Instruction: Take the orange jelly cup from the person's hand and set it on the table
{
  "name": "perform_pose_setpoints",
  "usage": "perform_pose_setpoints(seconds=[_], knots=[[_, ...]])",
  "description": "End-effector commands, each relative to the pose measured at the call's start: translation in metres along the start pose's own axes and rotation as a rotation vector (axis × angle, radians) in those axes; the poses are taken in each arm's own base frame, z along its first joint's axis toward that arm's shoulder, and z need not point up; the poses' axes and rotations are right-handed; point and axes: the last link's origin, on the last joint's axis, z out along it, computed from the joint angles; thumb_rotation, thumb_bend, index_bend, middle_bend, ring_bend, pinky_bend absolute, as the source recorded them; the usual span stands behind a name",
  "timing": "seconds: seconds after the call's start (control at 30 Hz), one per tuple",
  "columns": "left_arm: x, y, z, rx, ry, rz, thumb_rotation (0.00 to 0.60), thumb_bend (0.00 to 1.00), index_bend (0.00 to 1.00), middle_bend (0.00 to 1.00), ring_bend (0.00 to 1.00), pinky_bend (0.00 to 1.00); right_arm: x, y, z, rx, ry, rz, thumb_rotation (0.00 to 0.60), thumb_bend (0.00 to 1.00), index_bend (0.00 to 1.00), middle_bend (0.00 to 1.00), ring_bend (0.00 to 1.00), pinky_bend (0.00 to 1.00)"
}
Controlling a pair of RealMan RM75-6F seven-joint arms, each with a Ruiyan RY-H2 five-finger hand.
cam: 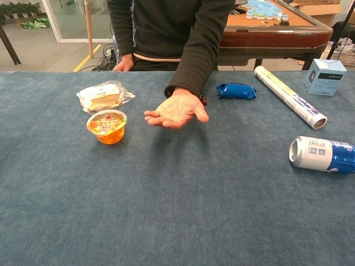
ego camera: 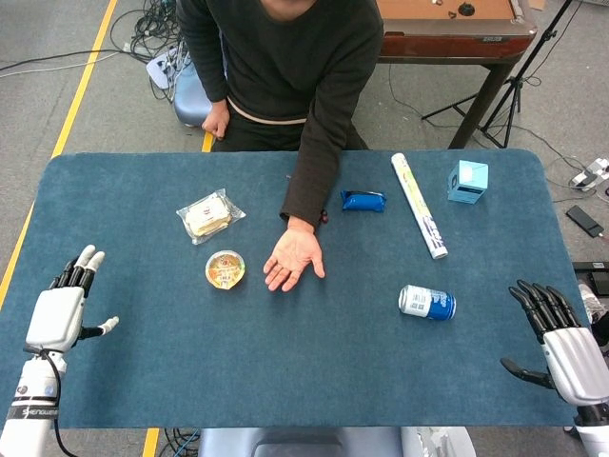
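The orange jelly cup (ego camera: 225, 269) (cam: 107, 126) stands upright on the blue table, just left of the person's hand (ego camera: 293, 259) (cam: 176, 110), which lies palm up and holds nothing. My left hand (ego camera: 65, 309) is at the table's front left corner, fingers spread, well apart from the cup. Over the front right edge sits my right hand (ego camera: 563, 347), fingers spread too. Neither hand shows in the chest view.
A wrapped sandwich (ego camera: 209, 215) (cam: 104, 96) lies behind the cup. A blue packet (ego camera: 363, 200), a white roll (ego camera: 419, 204), a light blue box (ego camera: 467, 181) and a blue can (ego camera: 427, 303) on its side occupy the right half.
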Motion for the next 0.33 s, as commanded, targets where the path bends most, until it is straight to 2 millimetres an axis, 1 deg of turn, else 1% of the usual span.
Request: perform_pose_setpoints(seconds=[0.03,0.13,0.33], knots=[[-0.0014,0.0044,-0.0124,-0.014,0.021,-0.002,0.6,0.14,0.03,0.0,0.0,0.14,-0.0002,0.0003,0.0002,-0.002,0.003,0.001,0.6,0.07,0.02,0.04,0.0,0.06],[0.0006,0.0071,-0.0184,-0.03,0.055,-0.005,0.6,0.14,0.03,0.0,0.0,0.13,-0.0013,0.0023,0.0001,-0.013,0.004,0.007,0.6,0.07,0.02,0.04,0.0,0.06],[0.0002,0.0141,-0.0222,-0.057,0.061,0.015,0.6,0.14,0.03,0.0,0.0,0.12,-0.0022,0.002,-0.0004,-0.011,0.004,0.008,0.6,0.07,0.02,0.04,0.0,0.06]])
